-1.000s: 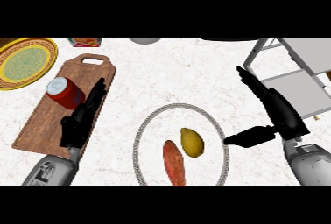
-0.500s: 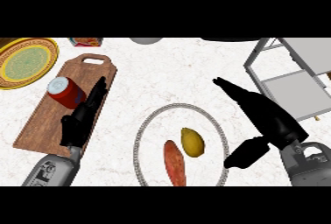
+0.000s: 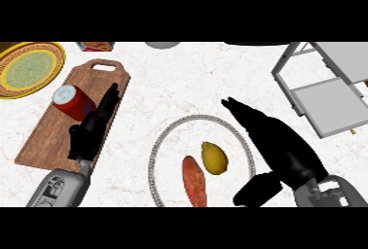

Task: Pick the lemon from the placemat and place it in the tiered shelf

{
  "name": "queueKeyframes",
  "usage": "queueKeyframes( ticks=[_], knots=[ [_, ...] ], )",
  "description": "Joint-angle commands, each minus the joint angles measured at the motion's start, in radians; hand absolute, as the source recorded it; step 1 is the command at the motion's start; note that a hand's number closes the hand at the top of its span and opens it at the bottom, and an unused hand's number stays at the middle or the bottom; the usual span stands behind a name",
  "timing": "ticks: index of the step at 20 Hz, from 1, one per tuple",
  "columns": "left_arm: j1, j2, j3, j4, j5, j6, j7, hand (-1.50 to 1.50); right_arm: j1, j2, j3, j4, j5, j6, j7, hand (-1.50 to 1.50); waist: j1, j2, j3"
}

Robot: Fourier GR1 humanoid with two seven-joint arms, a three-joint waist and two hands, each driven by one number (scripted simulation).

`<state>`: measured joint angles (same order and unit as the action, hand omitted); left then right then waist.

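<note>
Right hand [image 3: 284,153] held just right of placemat [image 3: 159,146], fingers straight, thumb spread, nothing gripped: posed, by judgement, for reach.
Lemon [image 3: 213,157] seen on placemat beside sweet potato [image 3: 193,181], untouched.
Left hand [image 3: 90,130] rested over cutting board [image 3: 50,131], fingers relaxed.
Tiered shelf [image 3: 323,87] far right, target.

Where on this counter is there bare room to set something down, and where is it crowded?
Bare counter lies between the cutting board, the placemat and the tiered shelf. The placemat is crowded: the lemon, a sweet potato and the open right hand over its edge. The left hand and a can occupy the board.
</note>
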<state>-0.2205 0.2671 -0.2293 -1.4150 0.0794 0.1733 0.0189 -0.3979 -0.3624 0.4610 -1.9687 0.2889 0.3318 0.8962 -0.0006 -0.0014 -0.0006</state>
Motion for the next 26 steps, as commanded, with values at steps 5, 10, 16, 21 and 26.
queueKeyframes(
  ticks=[5, 10, 16, 21, 26],
  knots=[
    [0.065, -0.032, 0.013, -0.049, -0.060, -0.028, -0.001, 0.00, 0.067, 0.097, 0.057, -0.065, 0.177, 0.028, 0.055, -1.50, 0.001, 0.000, 0.001],
    [-0.025, -0.060, 0.084, 0.061, -0.063, -0.062, -0.014, 0.00, 0.034, 0.161, 0.001, -0.016, 0.179, 0.090, 0.050, -1.50, -0.001, 0.001, 0.000],
    [0.040, -0.084, 0.068, -0.041, -0.104, -0.057, 0.029, 0.00, 0.044, 0.205, -0.026, 0.055, 0.212, 0.118, -0.002, -1.50, 0.003, 0.001, 0.001],
    [0.053, -0.065, 0.116, -0.015, -0.086, -0.125, -0.021, 0.00, 0.069, 0.299, 0.061, 0.046, 0.331, 0.094, 0.081, -1.50, 0.002, 0.001, 0.000],
    [0.068, -0.072, 0.126, -0.033, -0.105, -0.132, -0.010, 0.00, 0.052, 0.305, 0.022, 0.158, 0.364, 0.097, -0.005, -1.50, 0.004, 0.001, 0.000]
  ],
)
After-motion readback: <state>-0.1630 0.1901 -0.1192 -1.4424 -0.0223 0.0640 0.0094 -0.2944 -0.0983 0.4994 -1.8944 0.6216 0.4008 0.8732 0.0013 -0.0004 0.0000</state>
